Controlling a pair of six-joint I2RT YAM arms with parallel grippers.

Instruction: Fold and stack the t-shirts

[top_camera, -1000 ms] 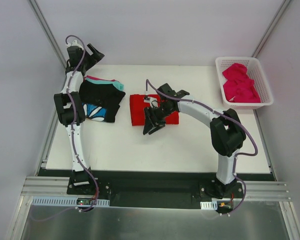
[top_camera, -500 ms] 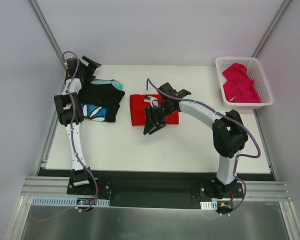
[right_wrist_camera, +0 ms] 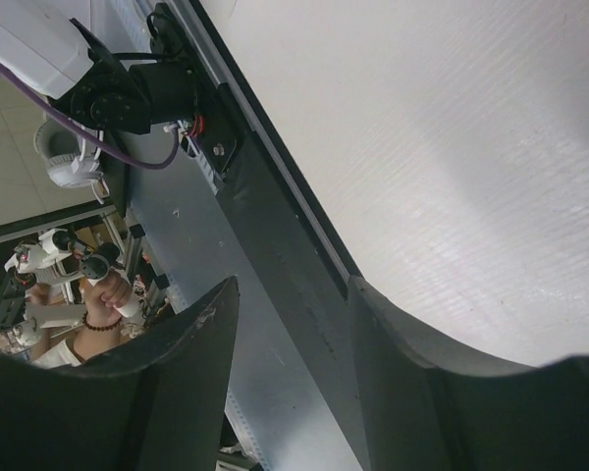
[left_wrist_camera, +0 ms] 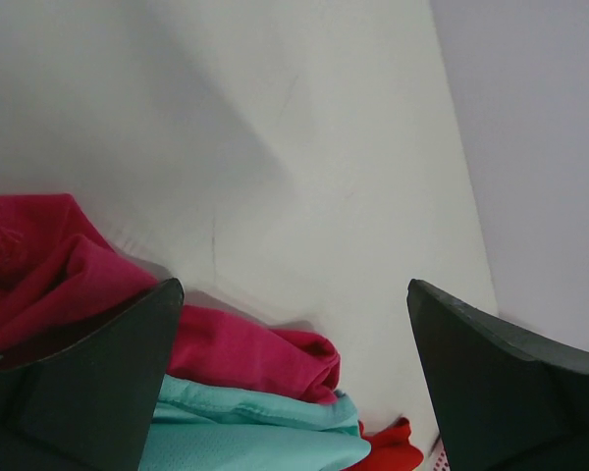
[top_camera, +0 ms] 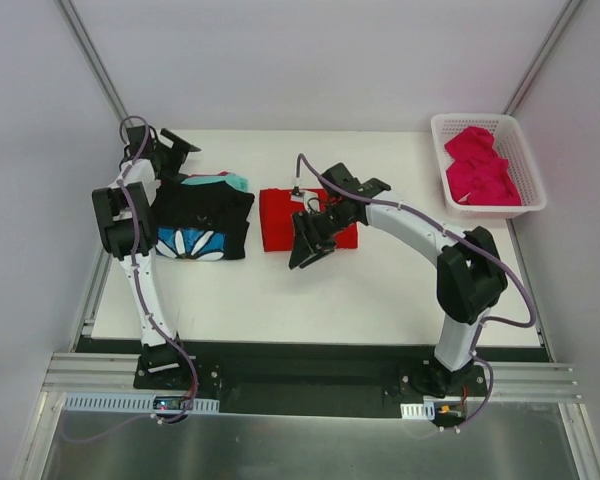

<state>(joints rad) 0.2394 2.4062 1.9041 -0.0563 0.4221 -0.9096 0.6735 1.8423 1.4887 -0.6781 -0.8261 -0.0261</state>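
Note:
The black t-shirt [top_camera: 208,215] with the blue-and-white flower print lies flat at the table's left, with teal and pink cloth edges [top_camera: 232,183] showing at its far side. A folded red t-shirt [top_camera: 274,220] lies mid-table. My left gripper [top_camera: 166,146] hangs open just behind the black shirt's far left corner, holding nothing. In the left wrist view its fingers [left_wrist_camera: 294,289] frame pink cloth [left_wrist_camera: 245,348] and teal cloth [left_wrist_camera: 245,432] below. My right gripper [top_camera: 305,252] hovers over the red shirt's near right part, half open and empty [right_wrist_camera: 294,285]. More magenta-pink t-shirts [top_camera: 480,165] lie crumpled in the basket.
The white lattice basket [top_camera: 480,118] stands at the table's far right corner. Bare white table [top_camera: 380,290] stretches between the shirts and the near edge. The right wrist view shows the table's near edge and the black rail [right_wrist_camera: 275,226] beyond it.
My left gripper has moved down and toward the near edge. The black shirt now lies spread flat with its flower print showing. The right arm has barely moved.

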